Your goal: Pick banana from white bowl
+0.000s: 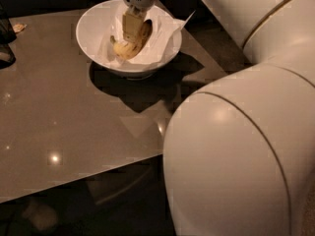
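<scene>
The white bowl (88, 28) stands at the far side of the brown table. A white paper napkin (165, 33) lies inside it and sticks out over its right rim. The yellow banana (124, 48) is in the bowl, tilted, with its upper end raised between my fingers and its lower end near the napkin. My gripper (133, 31) reaches down into the bowl from above and is shut on the banana's upper part. One pale finger (129, 26) covers part of the banana.
My large white arm (236, 161) fills the right and lower right. A dark object (6, 38) stands at the table's left edge, with a small scrap (18, 27) beside it. The table's near edge (74, 178) runs across the lower left.
</scene>
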